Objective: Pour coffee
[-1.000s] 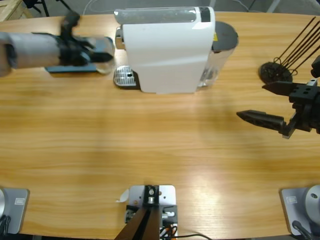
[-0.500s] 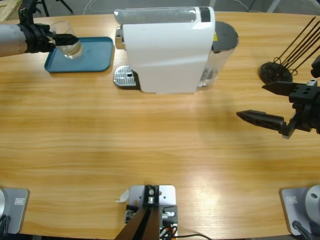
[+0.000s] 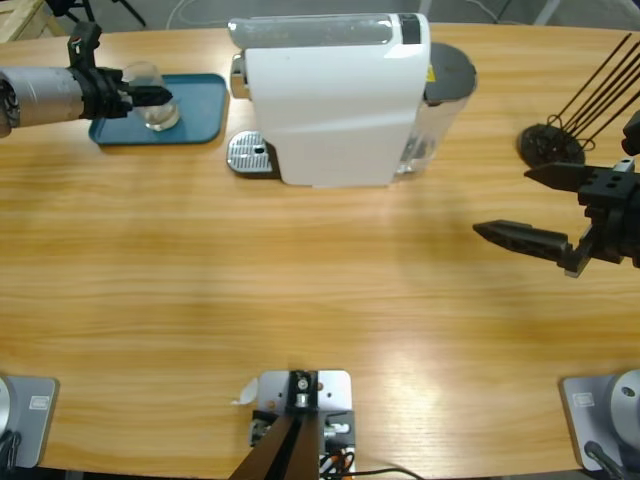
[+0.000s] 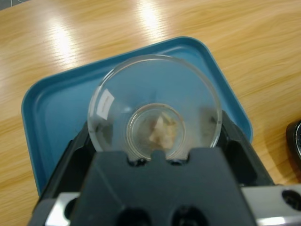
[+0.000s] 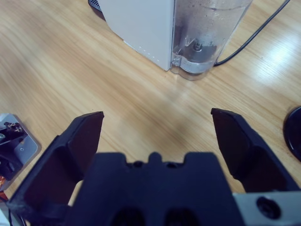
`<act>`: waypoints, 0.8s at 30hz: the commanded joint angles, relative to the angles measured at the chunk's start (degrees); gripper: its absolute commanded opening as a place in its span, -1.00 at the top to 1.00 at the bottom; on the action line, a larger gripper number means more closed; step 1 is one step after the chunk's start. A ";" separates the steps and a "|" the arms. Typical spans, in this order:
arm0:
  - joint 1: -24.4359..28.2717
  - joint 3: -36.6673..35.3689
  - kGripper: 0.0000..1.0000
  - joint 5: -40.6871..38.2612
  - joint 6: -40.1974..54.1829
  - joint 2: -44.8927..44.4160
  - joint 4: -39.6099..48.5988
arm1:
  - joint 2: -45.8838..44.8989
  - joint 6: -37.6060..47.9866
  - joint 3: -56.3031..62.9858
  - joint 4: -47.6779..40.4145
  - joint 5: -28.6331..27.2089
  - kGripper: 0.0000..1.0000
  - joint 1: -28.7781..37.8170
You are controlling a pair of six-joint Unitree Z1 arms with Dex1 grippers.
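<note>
Looking down your left wrist, the left pincer (image 4: pixel 155 141) grasps a clear round glass (image 4: pixel 154 106) over the blue rectangular plastic tray (image 4: pixel 56 103), while overhead shows your right pincer (image 3: pixel 535 208) released.

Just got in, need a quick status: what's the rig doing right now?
The left gripper is shut on a clear glass over the blue tray at the table's far left. The left wrist view shows the glass between the jaws with the tray beneath it; whether it touches the tray can't be told. The white coffee machine stands beside the tray, its drip grate bare. The right gripper hangs open and empty over the wooden table on the right.
</note>
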 commanded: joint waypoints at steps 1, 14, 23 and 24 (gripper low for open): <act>0.62 1.10 -0.94 -1.01 -1.39 3.01 -0.73 | -0.18 0.62 1.52 -0.25 -0.30 -1.00 0.70; 0.85 2.81 -0.94 -0.79 -1.35 -7.53 3.17 | -0.20 0.62 1.62 -0.11 -0.21 -1.00 0.70; -1.69 2.65 -0.93 -0.93 -0.95 -35.94 25.64 | -0.46 0.62 1.71 -0.06 0.09 -1.00 0.70; -4.08 3.76 -0.93 -0.93 -0.95 -38.40 27.41 | -0.18 0.62 1.71 -0.11 0.05 -1.00 0.70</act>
